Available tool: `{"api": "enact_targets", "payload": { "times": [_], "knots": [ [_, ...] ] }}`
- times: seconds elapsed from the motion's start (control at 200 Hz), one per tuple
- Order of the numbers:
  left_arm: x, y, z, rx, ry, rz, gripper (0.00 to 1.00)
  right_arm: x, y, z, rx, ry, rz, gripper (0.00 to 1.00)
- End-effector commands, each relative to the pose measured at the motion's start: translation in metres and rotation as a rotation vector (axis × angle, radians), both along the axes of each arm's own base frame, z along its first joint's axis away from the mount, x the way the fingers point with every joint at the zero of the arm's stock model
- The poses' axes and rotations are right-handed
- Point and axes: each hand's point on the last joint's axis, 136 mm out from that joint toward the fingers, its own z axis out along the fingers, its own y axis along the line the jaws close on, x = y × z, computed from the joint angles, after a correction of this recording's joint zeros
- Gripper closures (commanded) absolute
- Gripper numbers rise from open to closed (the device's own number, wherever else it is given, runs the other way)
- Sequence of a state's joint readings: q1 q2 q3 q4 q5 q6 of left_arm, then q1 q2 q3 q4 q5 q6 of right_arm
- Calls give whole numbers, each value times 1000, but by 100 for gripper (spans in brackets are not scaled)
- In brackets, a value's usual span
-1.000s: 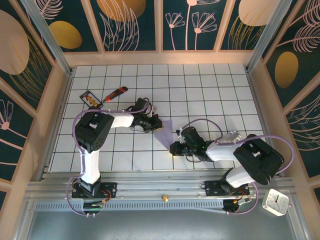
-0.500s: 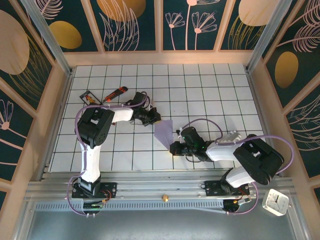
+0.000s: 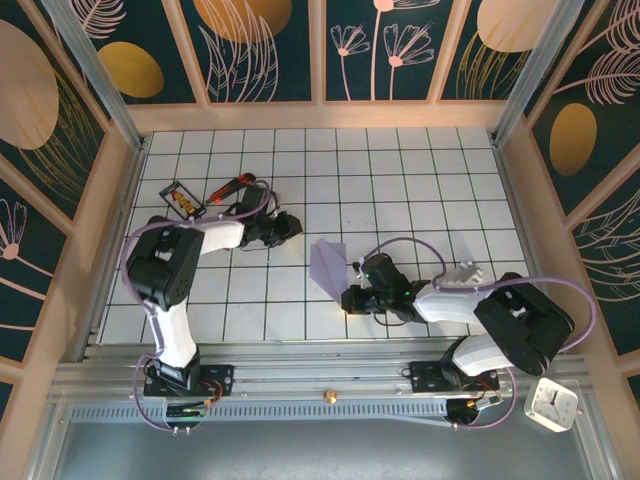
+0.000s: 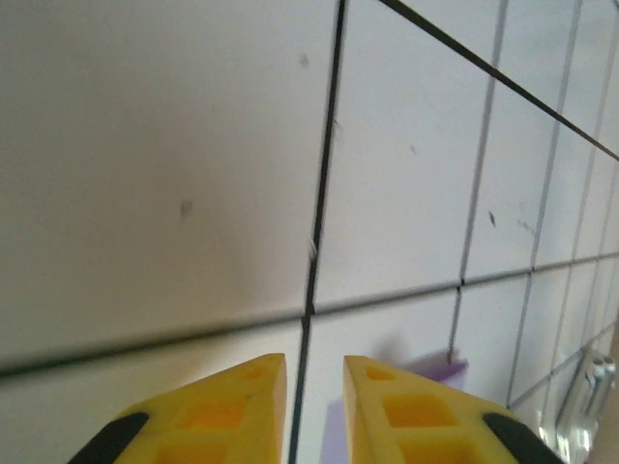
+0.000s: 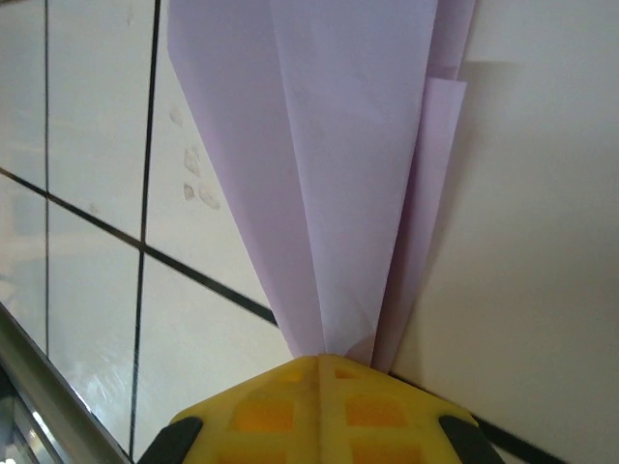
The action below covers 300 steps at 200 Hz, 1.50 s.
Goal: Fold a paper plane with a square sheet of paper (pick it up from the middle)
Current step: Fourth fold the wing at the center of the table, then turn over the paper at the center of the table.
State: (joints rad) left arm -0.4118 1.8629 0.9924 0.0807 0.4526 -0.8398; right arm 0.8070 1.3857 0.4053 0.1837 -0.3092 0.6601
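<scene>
- Found the paper plane lying on the tiled table, near the middle, between the two arms. Looked already folded into a slim dart, with several layers fanning out from the narrow end.
- Found the right gripper pressed together on that narrow end, with the lavender paper coming out from between its closed fingertips in the right wrist view.
- Found the left gripper well apart from the plane, jaws a little apart with nothing between them. Saw a bit of lavender paper low in the left wrist view, beyond the fingertips.
- Judged the hold as thin: pinched at the very tip, on soft paper. Risked a slip out of the fingers, or a torn or crushed nose, with any quick lift or sideways pull.
- Noticed no pressure on the wide end. Risked the loose side flap seen in the right wrist view springing open and spoiling the creases.
- Risked a crumpled wing if dragged flat over the table instead of raised first.
- Risked a push instead of a grasp if approached by the left gripper with such a narrow gap, shifting the plane against the right hold.
- Noted the red-orange utility knife and the black-framed card close to the left arm. Risked a knock from the arm or its cable on a wide swing.
</scene>
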Motion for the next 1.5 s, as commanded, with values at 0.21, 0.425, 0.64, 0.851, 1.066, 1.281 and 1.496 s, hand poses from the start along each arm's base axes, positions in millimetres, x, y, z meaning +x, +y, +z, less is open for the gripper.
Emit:
{"api": "enact_targets", "payload": {
  "times": [0.21,0.425,0.64,0.851,1.066,1.281,1.496],
  "knots": [
    [-60,-30,38,-113,-85,-80,67,37,-25,68,144,-134,-131,82],
    [-63,-33,31,-107,-74,-94,65,77,-19,62,99,-165,-204,73],
    [-66,-31,25,-99,-60,-91,65,101,-14,41,44,-164,-209,65],
    [-69,-30,18,-95,-42,-93,66,106,-3,27,56,-142,-169,64],
    [-76,-33,9,-117,0,-111,68,107,5,23,85,-130,-147,66],
    [-80,-38,-13,-118,57,-126,74,106,8,24,102,-122,-138,69],
    [-86,-38,-29,-107,90,-134,79,104,11,24,118,-114,-122,76]
  ]
}}
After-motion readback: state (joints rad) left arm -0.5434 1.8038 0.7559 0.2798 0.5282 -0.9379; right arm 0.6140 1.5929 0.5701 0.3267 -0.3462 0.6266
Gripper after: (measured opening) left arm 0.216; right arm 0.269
